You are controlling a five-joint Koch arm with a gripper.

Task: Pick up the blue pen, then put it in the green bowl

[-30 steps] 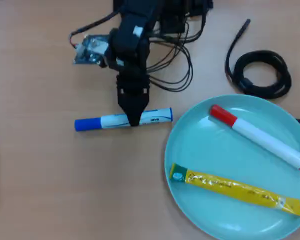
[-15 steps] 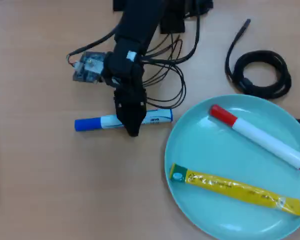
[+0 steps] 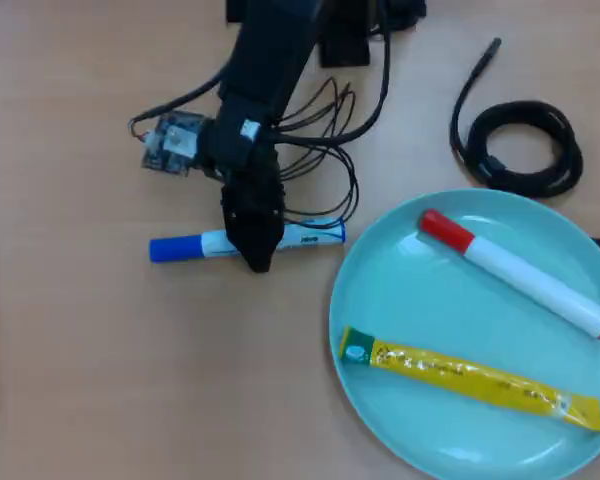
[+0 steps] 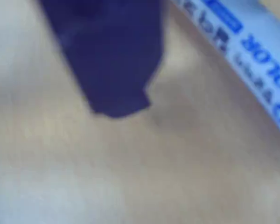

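Note:
In the overhead view the blue pen (image 3: 180, 246) lies flat on the wooden table, blue cap to the left, just left of the green bowl (image 3: 420, 300). My gripper (image 3: 257, 260) is low over the middle of the pen, and its dark pointed tip hides part of the barrel and reaches just past its near side. Its jaws look like one wedge from above. The wrist view is blurred. It shows one dark finger (image 4: 112, 65) close to the table, with the pen's printed barrel (image 4: 252, 46) at the upper right. The other finger is hidden.
A white marker with a red cap (image 3: 515, 272) and a yellow sachet (image 3: 470, 380) lie in the bowl. A coiled black cable (image 3: 525, 145) sits at the back right. The arm's loose wires (image 3: 330, 150) loop behind the pen.
My gripper has shifted slightly left and forward across the pen, and its tip now lies a little past the barrel. The pen and the bowl's contents have not moved.

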